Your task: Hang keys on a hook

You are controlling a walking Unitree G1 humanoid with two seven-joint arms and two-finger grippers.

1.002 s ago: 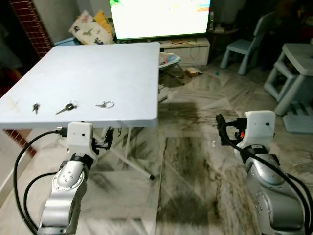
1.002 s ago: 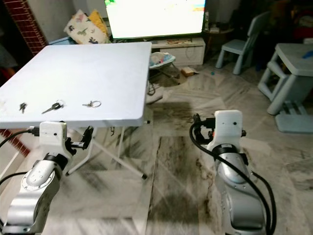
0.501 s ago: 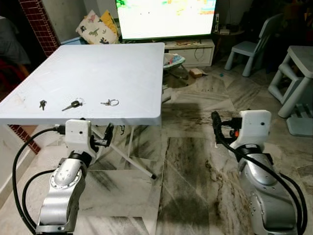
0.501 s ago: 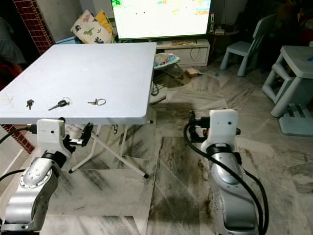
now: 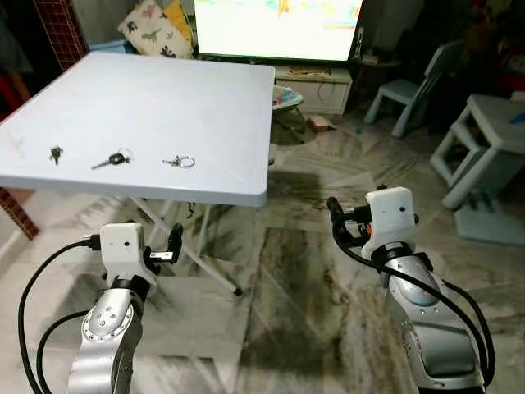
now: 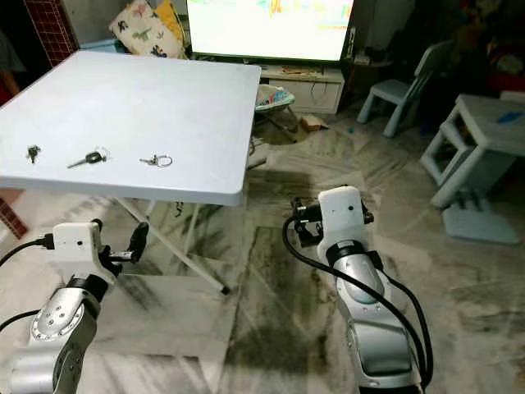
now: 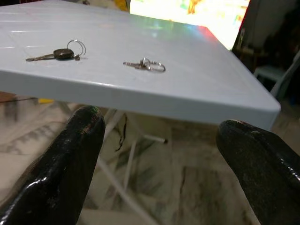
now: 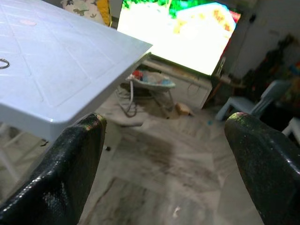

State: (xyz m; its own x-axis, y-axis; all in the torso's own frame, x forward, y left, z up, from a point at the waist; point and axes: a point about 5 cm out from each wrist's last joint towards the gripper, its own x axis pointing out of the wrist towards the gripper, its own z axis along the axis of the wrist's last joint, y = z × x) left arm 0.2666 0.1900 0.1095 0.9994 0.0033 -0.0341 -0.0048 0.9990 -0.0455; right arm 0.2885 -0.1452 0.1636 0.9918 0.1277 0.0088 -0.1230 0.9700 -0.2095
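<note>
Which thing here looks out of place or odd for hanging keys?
Three sets of keys lie loose in a row on the white table: a small key, a dark-headed key and a key ring. No hook can be seen. Both grippers, left and right, are open, clear of the tabletop.

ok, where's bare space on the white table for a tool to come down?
The table is bare from the three key sets back to the TV-side edge, and right of the ring key set. Crowded: the near-left strip, with the small key and black-head key.
</note>
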